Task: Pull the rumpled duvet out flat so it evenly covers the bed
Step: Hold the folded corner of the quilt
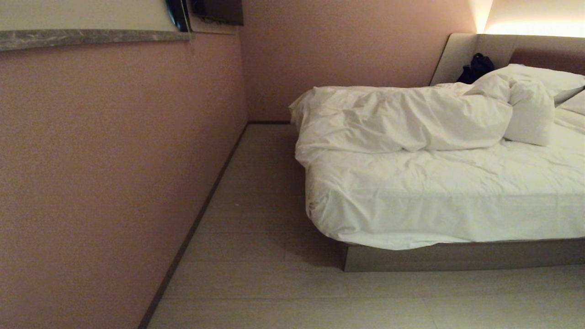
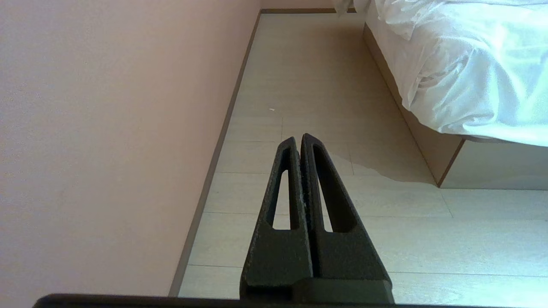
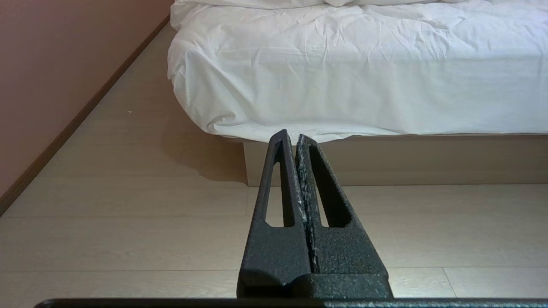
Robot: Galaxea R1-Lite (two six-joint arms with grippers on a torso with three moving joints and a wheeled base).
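Head looks down; wrists look low across floor (image 2: 299, 64) at bed (image 1: 457, 256).

Each end effector, left (image 2: 299, 139) and right (image 3: 291, 136), is matte black with a rough, speckled cast finish, built as two long tapering fingers (image 2: 284, 188) with slotted cut-outs, rising from a blocky base over a dark edge.

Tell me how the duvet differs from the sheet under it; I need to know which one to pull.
The duvet is thick and puffy, while the fitted sheet is thin and lies flat on the mattress. The duvet is bunched in a heap along the far side, the sheet spreads over the near side and hangs over the edge of the bed. Both are white and creased.
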